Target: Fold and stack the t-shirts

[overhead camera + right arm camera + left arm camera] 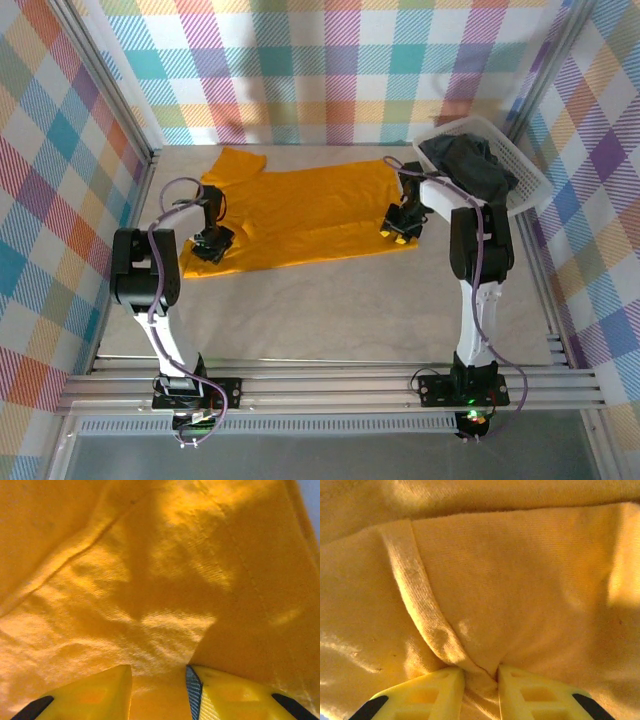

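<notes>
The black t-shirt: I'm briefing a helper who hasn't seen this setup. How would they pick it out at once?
Look to the far right corner of the table, where a white lattice basket sits. The black t-shirt is the dark crumpled heap inside it, unlike the mustard-orange t-shirt spread flat across the table.

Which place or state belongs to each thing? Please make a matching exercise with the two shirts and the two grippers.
Things:
1. orange shirt
2. black shirt
3. left gripper
4. right gripper

Places or states:
A. heaped in the white basket
B. partly open on orange cloth at the right end of the spread shirt
C. spread flat on the table
D. closed on orange cloth at the left end of the spread shirt

Pairs: 1-C, 2-A, 3-D, 4-B
</notes>
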Tool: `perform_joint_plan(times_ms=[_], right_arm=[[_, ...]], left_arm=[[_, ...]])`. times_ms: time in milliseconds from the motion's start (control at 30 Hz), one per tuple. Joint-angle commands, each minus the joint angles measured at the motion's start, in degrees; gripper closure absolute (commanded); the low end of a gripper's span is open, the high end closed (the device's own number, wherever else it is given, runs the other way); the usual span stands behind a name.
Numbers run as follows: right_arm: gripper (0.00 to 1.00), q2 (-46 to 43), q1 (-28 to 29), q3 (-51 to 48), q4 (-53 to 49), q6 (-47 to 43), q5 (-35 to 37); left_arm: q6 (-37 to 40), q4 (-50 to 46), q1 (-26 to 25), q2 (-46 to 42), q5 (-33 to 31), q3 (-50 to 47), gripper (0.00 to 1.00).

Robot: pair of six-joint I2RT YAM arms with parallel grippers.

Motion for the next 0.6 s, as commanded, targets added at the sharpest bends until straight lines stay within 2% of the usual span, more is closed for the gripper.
perform_joint_plan(times_ms=[0,200,333,400,467,567], right_arm=[[0.64,-3.0,0.5,-7.4,-4.2,0.6,0.5],[0.62,-13.2,1.8,-20.7,-1.6,4.3,-1.1],[0.59,-18.8,3.3,-23.5,-0.4,5.7,-2.2],[0.57,-21.3,3.9,-22.5,0.1,5.3,-1.8],[0.56,-22.9,4.4,-20.0,0.1,4.1,-1.1],[0.55,-23.3,4.9,-16.4,1.6,1.4,-3.2]], left_arm=[[-0.5,-5.3,0.1,-4.5,-2.1,-6.7,0.73],[1.2,-7.2,0.5,-12.2,-2.7,-15.4,0.73],[3.1,-10.0,0.0,-15.3,-5.4,-12.4,0.71],[4.0,-12.7,-2.1,-16.7,-8.2,-7.6,0.70],[4.9,-15.2,-6.4,-17.1,-11.3,-1.8,0.70],[5.1,-17.3,-12.8,-14.1,-11.1,5.4,0.72]])
